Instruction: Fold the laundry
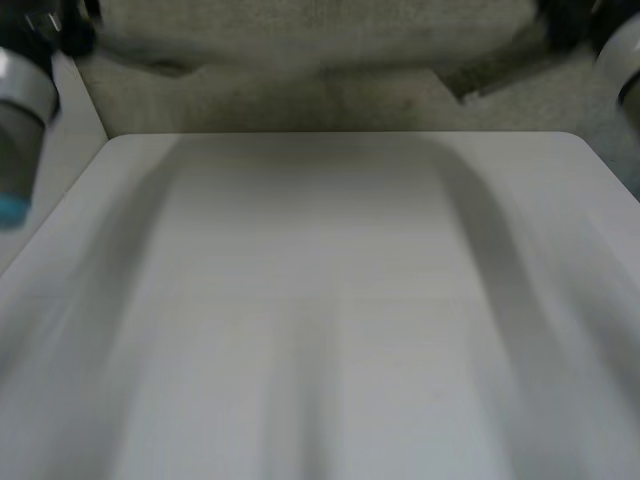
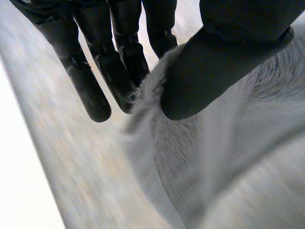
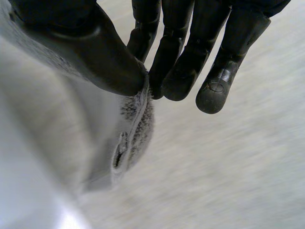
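- Early yet: cloth (image 2: 228,167) held, no fold showing.
- The left hand (image 2: 214,62) pinches its edge, thumb against fingers.
- The right hand (image 3: 90,52) pinches an edge likewise.
- Spreading on the table (image 1: 330,300) and folding remain.

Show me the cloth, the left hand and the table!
cloth (image 2: 238,157): left wrist view, the part by the thumb.
left hand (image 2: 209,76): left wrist view, its thumb.
table (image 1: 330,300): head view, its bare top.

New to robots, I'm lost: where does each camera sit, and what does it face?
Head view: behind the arms, looking down at the white table; left arm, right arm at its sides.
Left wrist view: on that wrist, along the left hand pinching the cloth.
Right wrist view: likewise, right hand pinching cloth.
Wrist views share the cloth.
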`<action>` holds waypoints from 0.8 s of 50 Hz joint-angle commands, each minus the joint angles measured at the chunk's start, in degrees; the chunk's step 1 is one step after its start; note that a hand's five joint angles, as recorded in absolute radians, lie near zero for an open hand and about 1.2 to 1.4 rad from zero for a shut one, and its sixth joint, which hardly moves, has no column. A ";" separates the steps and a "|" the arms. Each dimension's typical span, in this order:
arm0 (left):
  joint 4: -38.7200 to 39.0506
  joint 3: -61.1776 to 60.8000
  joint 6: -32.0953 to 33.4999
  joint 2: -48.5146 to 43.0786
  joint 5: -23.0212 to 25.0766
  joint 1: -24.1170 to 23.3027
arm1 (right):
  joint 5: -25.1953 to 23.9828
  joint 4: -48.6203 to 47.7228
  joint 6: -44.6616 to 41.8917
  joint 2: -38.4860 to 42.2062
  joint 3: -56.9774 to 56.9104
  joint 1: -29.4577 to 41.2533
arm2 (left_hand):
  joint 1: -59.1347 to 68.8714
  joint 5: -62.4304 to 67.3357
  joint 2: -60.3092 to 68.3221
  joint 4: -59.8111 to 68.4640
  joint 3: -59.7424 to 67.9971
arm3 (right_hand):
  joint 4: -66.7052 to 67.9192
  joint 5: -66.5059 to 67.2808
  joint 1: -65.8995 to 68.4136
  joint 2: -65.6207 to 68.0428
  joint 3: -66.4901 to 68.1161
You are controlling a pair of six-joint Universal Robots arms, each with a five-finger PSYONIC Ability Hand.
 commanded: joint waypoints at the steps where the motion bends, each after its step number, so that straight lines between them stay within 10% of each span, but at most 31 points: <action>1: 3.33 -16.17 2.12 -2.03 7.05 1.35 | -7.26 1.62 -2.83 2.40 17.10 -0.38 | 12.74 11.22 10.24 10.18 10.23 | 3.30 1.96 2.85 3.27 2.85; 18: 6.59 -33.75 26.11 -8.63 9.69 5.30 | -6.39 5.21 -13.56 5.42 30.40 -1.17 | 12.74 11.22 10.24 10.18 10.23 | 3.30 1.96 2.85 3.27 2.85; 40: -32.59 -46.31 37.78 34.16 35.15 25.94 | -12.36 44.95 -38.26 -22.73 35.86 -16.81 | 12.74 11.22 10.24 10.18 10.23 | 3.30 1.96 2.85 3.27 2.85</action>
